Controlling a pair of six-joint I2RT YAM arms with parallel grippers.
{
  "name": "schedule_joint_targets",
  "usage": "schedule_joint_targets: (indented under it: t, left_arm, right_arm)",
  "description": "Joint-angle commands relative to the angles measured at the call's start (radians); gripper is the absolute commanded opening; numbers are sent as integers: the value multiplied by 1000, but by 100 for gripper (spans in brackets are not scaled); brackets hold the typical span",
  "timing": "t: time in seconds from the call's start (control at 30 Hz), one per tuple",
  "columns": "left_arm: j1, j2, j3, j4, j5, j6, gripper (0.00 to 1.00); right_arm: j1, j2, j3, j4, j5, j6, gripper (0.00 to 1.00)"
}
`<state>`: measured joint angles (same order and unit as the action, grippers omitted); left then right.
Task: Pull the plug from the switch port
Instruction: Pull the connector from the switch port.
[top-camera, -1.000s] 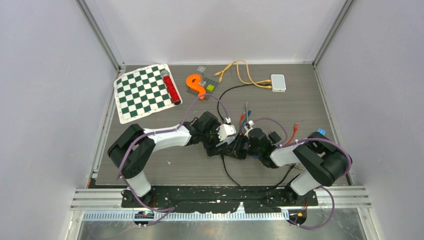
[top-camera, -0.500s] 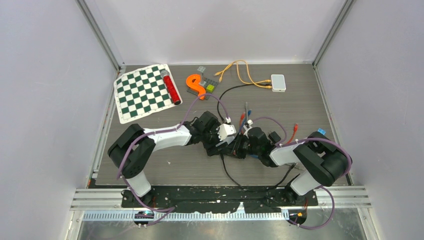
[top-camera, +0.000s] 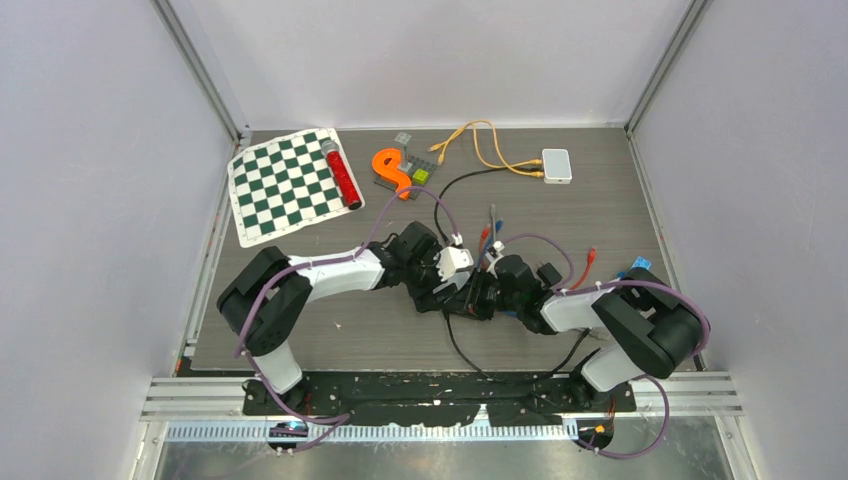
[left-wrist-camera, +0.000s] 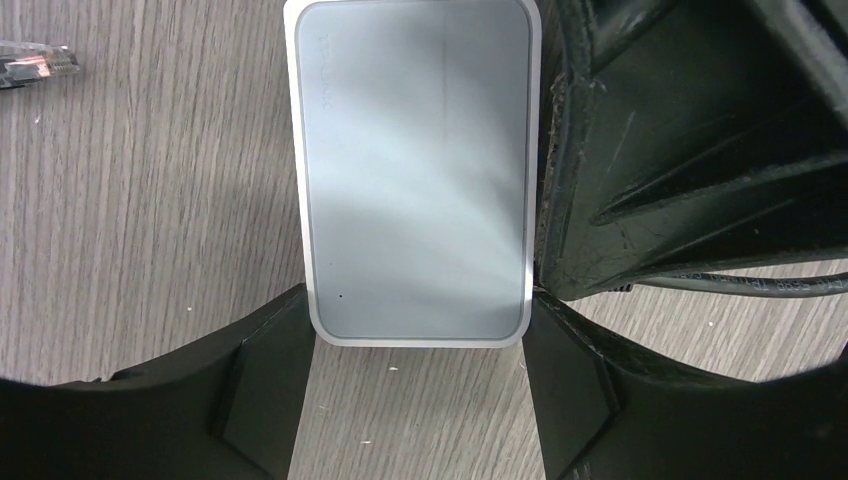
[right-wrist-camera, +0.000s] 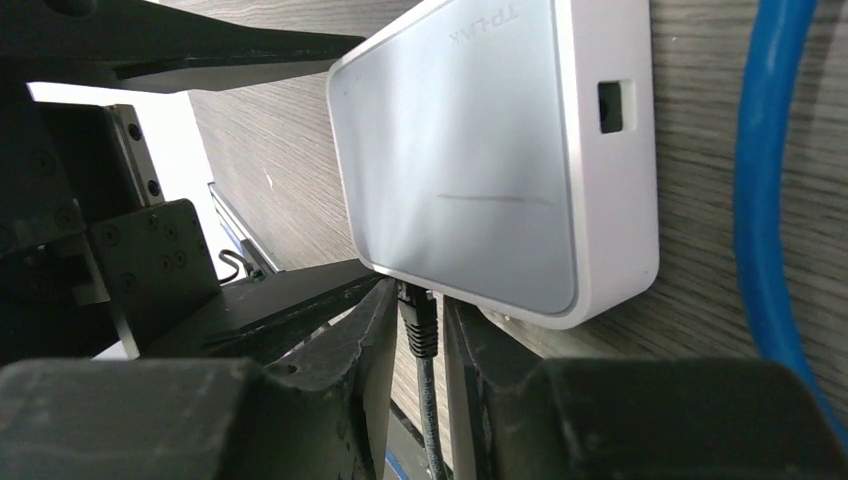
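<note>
A white switch (left-wrist-camera: 415, 170) lies flat on the wooden table. My left gripper (left-wrist-camera: 418, 312) is shut on its near end, one finger (left-wrist-camera: 265, 385) against each side. In the right wrist view the switch (right-wrist-camera: 480, 170) has a black plug (right-wrist-camera: 420, 325) seated in the port on its lower edge. My right gripper (right-wrist-camera: 420, 300) is part open around that plug, a jaw close on each side. The plug's black cable (right-wrist-camera: 430, 420) runs back between the jaws. In the top view both grippers, left (top-camera: 440, 293) and right (top-camera: 482, 298), meet mid-table and hide the switch.
A blue cable (right-wrist-camera: 775, 200) lies beside the switch. A clear plug end (left-wrist-camera: 35, 70) lies to its left. At the back are a checkered mat (top-camera: 290, 185), a red cylinder (top-camera: 343, 172), an orange S-shape (top-camera: 392, 170), and a second white switch (top-camera: 556, 165) with orange cables (top-camera: 480, 140).
The right arm's elbow has shifted slightly to the right. Both grippers stay at the switch.
</note>
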<state>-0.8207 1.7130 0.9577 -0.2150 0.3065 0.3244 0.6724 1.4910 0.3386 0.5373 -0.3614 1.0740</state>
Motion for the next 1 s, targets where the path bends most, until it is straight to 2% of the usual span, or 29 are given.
schedule_joint_targets:
  t: [0.0, 0.1, 0.3, 0.37, 0.43, 0.47, 0.53, 0.77, 0.97]
  left_arm:
    - [-4, 23, 25, -37, 39, -21, 53]
    - [-5, 21, 22, -40, 42, -23, 53]
    - [-5, 23, 19, -43, 52, -24, 52]
    - [-5, 23, 20, -44, 54, -24, 52]
    - [-5, 24, 19, -46, 56, -24, 52]
    - [-5, 24, 19, -47, 57, -25, 52]
    - [-5, 24, 18, -49, 58, -25, 52]
    - [-5, 19, 15, -49, 16, -27, 50]
    - [-5, 16, 21, -48, -26, -21, 49]
  right_arm:
    - [6, 40, 27, 35, -20, -2, 28]
    - [7, 66, 13, 105, -17, 22, 27]
    - [7, 75, 31, 116, -8, 29, 33]
    - [7, 77, 38, 116, -7, 26, 31]
    - [7, 81, 43, 109, -7, 17, 24]
    - [7, 82, 48, 101, -7, 13, 16]
    - [7, 83, 54, 83, -17, 0, 8]
    - [6, 75, 58, 61, -72, -27, 5]
    - [4, 91, -1, 208, -153, 39, 5]
